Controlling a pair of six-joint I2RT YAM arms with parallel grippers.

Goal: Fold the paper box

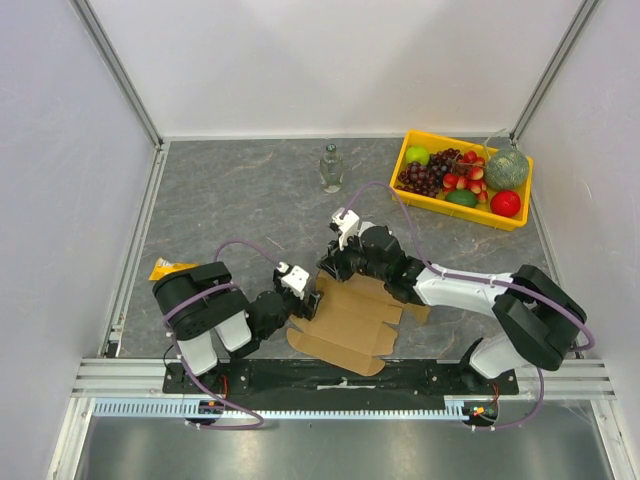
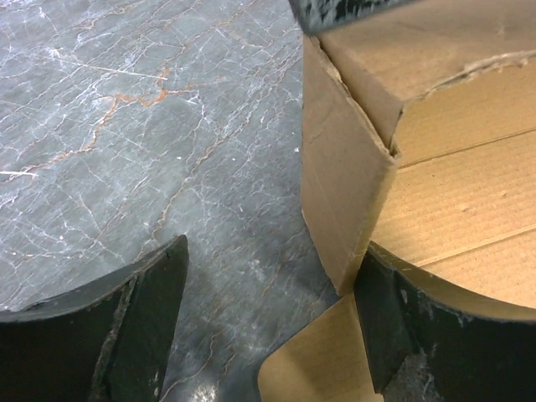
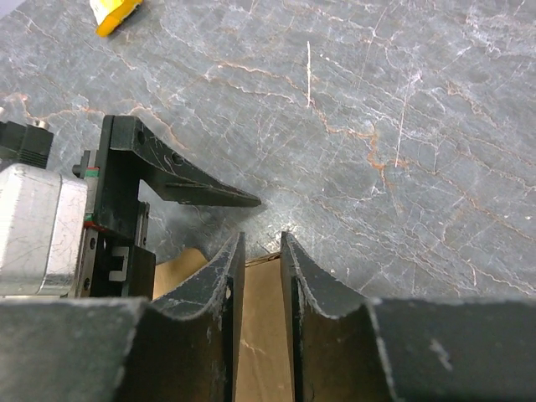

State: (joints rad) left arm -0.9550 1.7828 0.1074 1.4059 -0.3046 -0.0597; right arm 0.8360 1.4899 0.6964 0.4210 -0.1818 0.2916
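Observation:
The paper box (image 1: 350,325) is a brown die-cut cardboard sheet lying mostly flat near the front edge between the arms. Its far left flap stands up as a wall (image 2: 339,180). My left gripper (image 1: 303,300) is open at the sheet's left edge. In the left wrist view (image 2: 272,251) its right finger (image 2: 419,335) is against the inner side of the raised flap and its left finger (image 2: 134,327) is over bare table. My right gripper (image 1: 336,264) is at the sheet's far left corner. In the right wrist view (image 3: 261,239) its jaws are narrowly closed with cardboard (image 3: 264,335) between them.
A yellow tray (image 1: 470,215) of fruit stands at the back right. A clear glass bottle (image 1: 330,168) stands at the back centre. A yellow packet (image 1: 172,268) lies at the left by the left arm, and also shows in the right wrist view (image 3: 117,12). The table is grey marble.

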